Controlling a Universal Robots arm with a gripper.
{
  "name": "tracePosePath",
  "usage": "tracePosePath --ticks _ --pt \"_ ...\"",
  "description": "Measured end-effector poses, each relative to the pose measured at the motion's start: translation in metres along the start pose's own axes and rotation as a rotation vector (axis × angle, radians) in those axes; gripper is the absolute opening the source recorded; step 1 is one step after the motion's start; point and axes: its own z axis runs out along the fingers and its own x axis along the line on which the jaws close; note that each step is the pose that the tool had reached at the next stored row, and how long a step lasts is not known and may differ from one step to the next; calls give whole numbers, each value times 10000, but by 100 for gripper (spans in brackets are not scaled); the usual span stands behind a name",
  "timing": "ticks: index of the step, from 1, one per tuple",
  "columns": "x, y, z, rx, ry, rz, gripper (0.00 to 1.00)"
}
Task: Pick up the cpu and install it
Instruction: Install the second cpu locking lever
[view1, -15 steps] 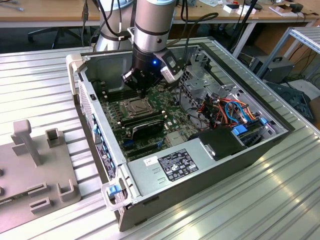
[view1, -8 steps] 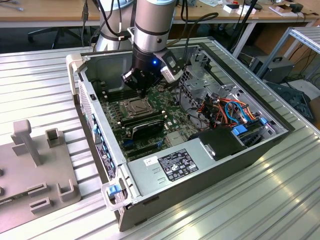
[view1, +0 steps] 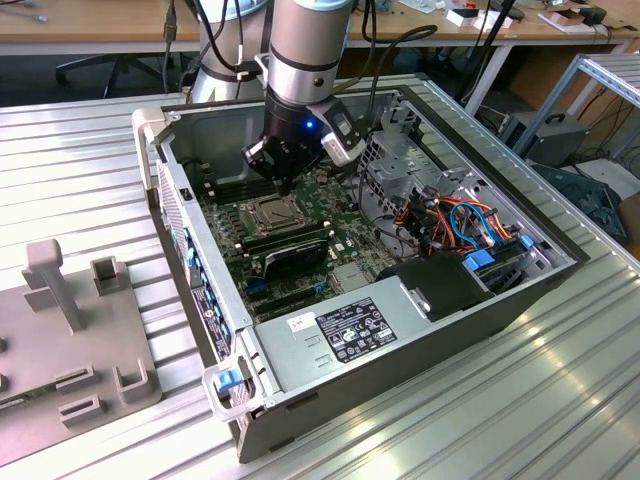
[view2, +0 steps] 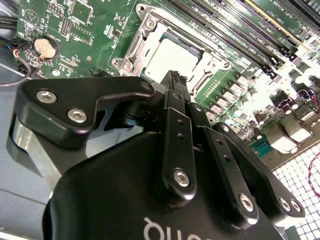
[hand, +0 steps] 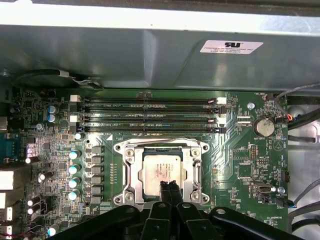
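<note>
Hanging over the green motherboard (view1: 300, 215) inside the open grey metal computer case (view1: 420, 330), the black pincer (view1: 287, 172) sits just above the processor socket. In both wrist views its two slim black fingers (hand: 168, 192) are pressed together with no gap between them, tips pointing down at the small flat square cpu with its dull silver-grey metal top (hand: 162, 167). The cpu (view2: 172, 56) lies flat in the dark square socket with its hinged metal frame (hand: 131, 172), the frame surrounding it on all sides. Nothing is held between the fingers; whether their tips touch the chip's top cannot be told. Four long black memory slots (hand: 147, 114) run beside the socket. In the exterior view the case rests on a ribbed metal counter (view1: 90, 140), with a grey plastic fixture (view1: 70, 330) at that view's left.
</note>
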Motion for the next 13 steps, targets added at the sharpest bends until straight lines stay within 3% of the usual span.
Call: tracePosePath --ticks 13 --pt "1 -51 -2 6 -1 2 11"
